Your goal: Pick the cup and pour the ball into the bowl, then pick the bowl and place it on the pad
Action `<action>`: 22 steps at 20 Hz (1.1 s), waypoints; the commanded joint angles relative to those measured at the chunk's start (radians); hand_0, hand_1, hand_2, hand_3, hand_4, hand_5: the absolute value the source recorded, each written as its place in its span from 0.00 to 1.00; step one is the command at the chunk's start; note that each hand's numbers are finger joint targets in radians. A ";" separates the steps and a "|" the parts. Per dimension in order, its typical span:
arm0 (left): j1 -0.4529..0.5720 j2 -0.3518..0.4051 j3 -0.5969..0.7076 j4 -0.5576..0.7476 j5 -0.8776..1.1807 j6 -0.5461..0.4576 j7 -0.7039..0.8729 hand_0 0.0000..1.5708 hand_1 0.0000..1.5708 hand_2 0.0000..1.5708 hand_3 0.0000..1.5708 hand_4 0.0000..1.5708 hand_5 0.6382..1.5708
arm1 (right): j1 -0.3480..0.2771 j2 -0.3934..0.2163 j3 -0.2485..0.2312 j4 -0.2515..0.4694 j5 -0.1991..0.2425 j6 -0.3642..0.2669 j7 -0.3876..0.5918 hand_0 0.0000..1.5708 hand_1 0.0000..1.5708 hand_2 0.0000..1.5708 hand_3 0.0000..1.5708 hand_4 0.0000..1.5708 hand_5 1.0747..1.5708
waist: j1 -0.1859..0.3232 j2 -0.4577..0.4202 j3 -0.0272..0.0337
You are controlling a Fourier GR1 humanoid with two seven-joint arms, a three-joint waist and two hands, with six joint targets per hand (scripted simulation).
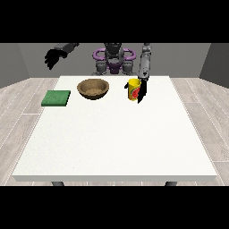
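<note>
A yellow cup with a red mark stands upright on the white table, right of centre at the back. The hand at the view's right hangs down right beside the cup, at its right side, fingers pointing downward; whether they touch the cup is unclear. A brown wooden bowl sits to the cup's left. A green pad lies near the table's left edge. The hand at the view's left is raised in the air above and behind the pad, with relaxed fingers holding nothing. The ball is not visible.
The robot's torso stands behind the table's far edge. Grey plank floor surrounds the table.
</note>
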 commanded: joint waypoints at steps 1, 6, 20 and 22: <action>0.015 0.034 0.021 0.082 -0.052 0.095 -0.080 0.73 0.73 1.00 1.00 0.83 0.90 | 0.026 -0.040 -0.024 -0.043 -0.062 0.064 0.030 0.00 0.00 0.00 0.08 0.41 0.99 | -0.071 0.001 -0.0002; -0.046 0.004 0.038 0.158 -0.073 0.198 -0.144 0.82 0.82 1.00 1.00 0.87 0.88 | -0.031 -0.119 -0.096 -0.017 -0.144 0.118 0.055 0.00 0.00 0.00 0.10 0.41 0.99 | -0.079 0.049 -0.0001; -0.239 0.040 -0.373 0.237 -0.643 0.557 0.442 0.87 0.87 1.00 1.00 0.92 0.96 | -0.018 -0.151 -0.120 0.220 -0.145 0.132 0.130 0.00 0.00 0.00 0.11 0.41 0.98 | -0.019 -0.254 0.0088; -0.283 0.030 -0.438 0.273 -0.749 0.607 0.519 0.86 0.86 1.00 1.00 0.93 0.96 | -0.017 -0.159 -0.140 0.273 -0.129 0.141 0.080 0.00 0.00 0.00 0.10 0.43 0.98 | 0.002 -0.221 0.0091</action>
